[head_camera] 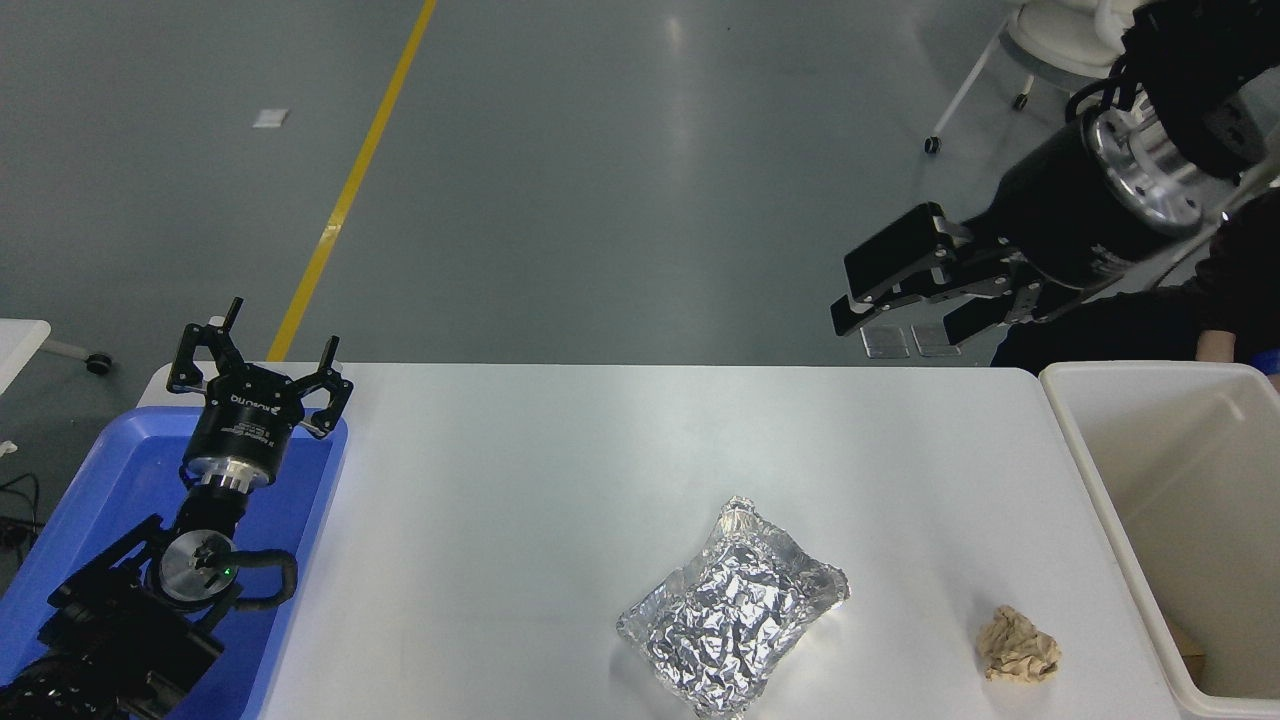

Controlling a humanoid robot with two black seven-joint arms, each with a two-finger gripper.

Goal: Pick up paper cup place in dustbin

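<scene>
The paper cup is not in view anywhere on the table. The dustbin [1086, 470], a deep off-white bin, stands at the table's right end; only a brown scrap shows in its lower corner. My right gripper [858, 300] hangs high over the table's far right edge, to the upper left of the dustbin. Its fingers are apart and hold nothing. My left gripper [258, 352] is parked open over the blue tray [100, 470] at the lower left.
A crumpled foil packet [735, 610] lies at the table's middle front. A crumpled tan paper ball [1017, 646] lies near the dustbin's left wall. A person's dark sleeve [1240, 270] and hand [1215, 346] are behind the dustbin. A white wheeled chair [1050, 45] stands at the top right.
</scene>
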